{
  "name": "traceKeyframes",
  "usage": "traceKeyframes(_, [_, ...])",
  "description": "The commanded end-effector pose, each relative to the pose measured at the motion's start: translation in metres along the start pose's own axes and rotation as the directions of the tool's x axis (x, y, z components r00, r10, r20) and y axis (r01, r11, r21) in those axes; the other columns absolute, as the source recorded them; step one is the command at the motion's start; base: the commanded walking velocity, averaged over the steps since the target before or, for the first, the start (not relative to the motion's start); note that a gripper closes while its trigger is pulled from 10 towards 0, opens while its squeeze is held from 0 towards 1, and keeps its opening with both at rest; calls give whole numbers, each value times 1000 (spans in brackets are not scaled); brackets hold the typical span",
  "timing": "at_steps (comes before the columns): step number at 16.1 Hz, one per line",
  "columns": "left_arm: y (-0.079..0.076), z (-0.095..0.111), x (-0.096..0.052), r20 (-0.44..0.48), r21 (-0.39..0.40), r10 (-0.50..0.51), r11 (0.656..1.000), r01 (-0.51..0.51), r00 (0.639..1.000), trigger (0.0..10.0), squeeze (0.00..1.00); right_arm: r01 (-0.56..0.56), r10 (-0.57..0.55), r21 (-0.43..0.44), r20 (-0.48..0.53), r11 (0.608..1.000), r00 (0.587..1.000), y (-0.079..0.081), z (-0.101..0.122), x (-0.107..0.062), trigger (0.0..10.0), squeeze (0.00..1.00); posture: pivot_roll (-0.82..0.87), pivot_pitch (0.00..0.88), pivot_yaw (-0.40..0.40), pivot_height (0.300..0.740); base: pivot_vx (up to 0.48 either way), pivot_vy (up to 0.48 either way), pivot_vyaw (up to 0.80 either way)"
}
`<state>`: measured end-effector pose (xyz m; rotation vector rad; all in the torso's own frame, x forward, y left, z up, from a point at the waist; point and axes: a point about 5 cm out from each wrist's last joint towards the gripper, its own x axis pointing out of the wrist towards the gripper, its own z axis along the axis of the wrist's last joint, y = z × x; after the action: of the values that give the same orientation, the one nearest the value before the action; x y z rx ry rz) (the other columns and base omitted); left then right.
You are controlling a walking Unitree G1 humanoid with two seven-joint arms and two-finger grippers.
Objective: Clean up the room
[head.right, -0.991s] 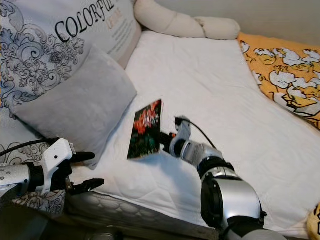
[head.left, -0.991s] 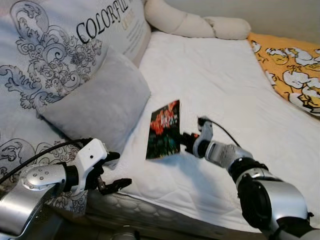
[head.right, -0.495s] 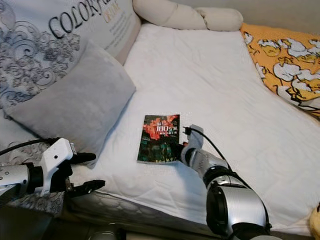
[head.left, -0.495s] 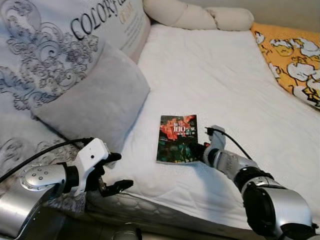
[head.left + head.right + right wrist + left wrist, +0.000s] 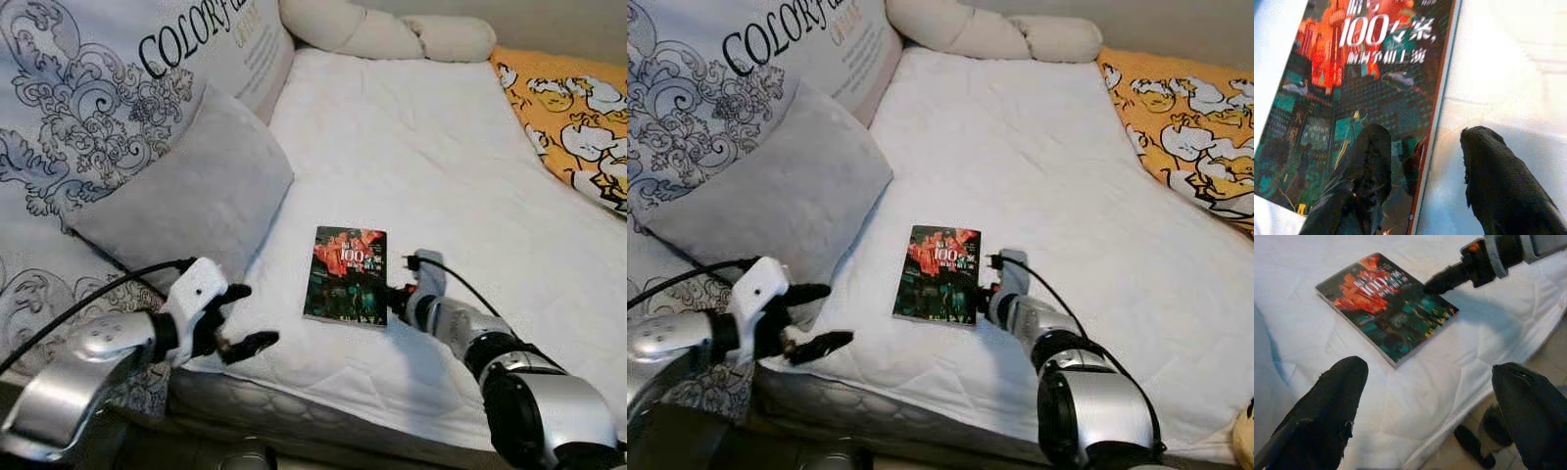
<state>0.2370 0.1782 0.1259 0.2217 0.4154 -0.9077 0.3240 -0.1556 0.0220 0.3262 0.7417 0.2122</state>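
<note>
Book (image 5: 348,275) lies flat, cover up, on the white bed (image 5: 411,147) near its front edge, where 1 second ago it stood tilted on edge in the right gripper's hold. Right gripper (image 5: 1420,161) now sits at the book's lower right corner with its fingers parted; the right wrist view shows 1 finger (image 5: 1364,161) over the cover and the other (image 5: 1493,176) on the sheet beside it, with nothing pinched between them. Left gripper (image 5: 230,323) hovers wide open and empty over the mattress edge, left of the book and just below the grey pillow (image 5: 186,201), having moved inward over the last half second. A patterned pillow (image 5: 108,88) leans behind the grey one, a cream bolster (image 5: 382,34) lies at the head of the bed, and an orange blanket (image 5: 568,108) covers the far right. Judging from the flat book and slack fingers, the book looks set down or dropped, and the tidying of it seems unfinished.
</note>
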Motion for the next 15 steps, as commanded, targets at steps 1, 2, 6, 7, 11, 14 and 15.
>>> traceKeyframes(1, [2, 2, 4, 27, -3, 35, 999, -35, 999, 10000, 0, -5, 4, 21, 41, 1000, 999, -4, 6, -2, 10000, 1000, 184, 0, -41, 740, 0, 0, 0])
traceKeyframes(2, [12, 7, 14, 148, -114, 190, 978, -174, 971, 10000, 0, -29, 18, 80, 139, 996, 990, -10, 17, -6, 10000, 1000, 155, 0, -38, 740, 0, 0, 0])
traceKeyframes(6, [22, 8, 25, 214, -247, 410, 901, -357, 887, 10000, 0, 6, -14, 23, 382, 1000, 924, -24, 28, -22, 10000, 1000, 95, 0, -25, 740, 0, 0, 0])
traceKeyframes(7, [21, 9, 29, 227, -252, 442, 887, -386, 868, 10000, 0, 85, -57, -46, 428, 995, 902, -26, 22, -27, 10000, 1000, 73, 0, -13, 740, 0, 0, 0])
traceKeyframes(11, [19, 8, 32, 223, -252, 521, 847, -468, 824, 10000, 0, 115, -66, -56, 549, 992, 833, -8, 7, -49, 10000, 1000, 35, 0, 3, 740, 0, -144, 0])
traceKeyframes(14, [20, 5, 35, 213, -229, 552, 830, -508, 806, 10000, 0, 142, -97, -42, 536, 989, 838, -6, -8, -57, 10000, 1000, 52, 0, -24, 740, 0, -308, 0])
traceKeyframes(15, [21, 4, 34, 210, -226, 560, 825, -517, 802, 10000, 0, 142, -93, -49, 537, 989, 838, -5, -9, -59, 10000, 1000, 55, 0, -27, 740, 0, -311, 0])
